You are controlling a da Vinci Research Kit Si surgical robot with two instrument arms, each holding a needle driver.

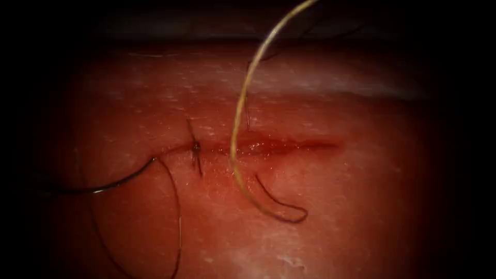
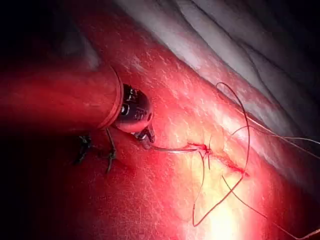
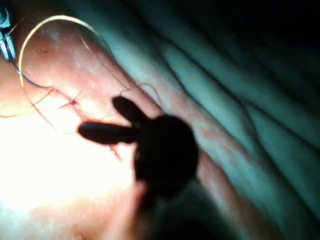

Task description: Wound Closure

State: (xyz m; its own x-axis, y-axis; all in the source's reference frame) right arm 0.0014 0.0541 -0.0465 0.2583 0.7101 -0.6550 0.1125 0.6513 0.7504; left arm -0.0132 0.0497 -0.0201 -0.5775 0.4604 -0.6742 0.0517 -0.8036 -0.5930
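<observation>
On the tissue (image 1: pixel 320 206): thread (image 1: pixel 240 103) looped across the cut (image 1: pixel 279 145).
Right tool (image 3: pixel 107 120) jaws spread, empty; left tool (image 2: pixel 145 137) grip unreadable; knot (image 1: pixel 196 148) at cut's left end.

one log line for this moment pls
left gripper: at strand left of knot, needle or thread unclear | right gripper: open, empty | thread: looped across cut

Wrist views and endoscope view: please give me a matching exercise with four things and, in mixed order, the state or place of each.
1 left gripper
2 right gripper
3 knot
4 pale thread loop

A open, empty
B at the left end of the cut
C shut on the needle, which lies left of the cut
D crossing the cut

Pairs: 1-C, 2-A, 3-B, 4-D
</observation>
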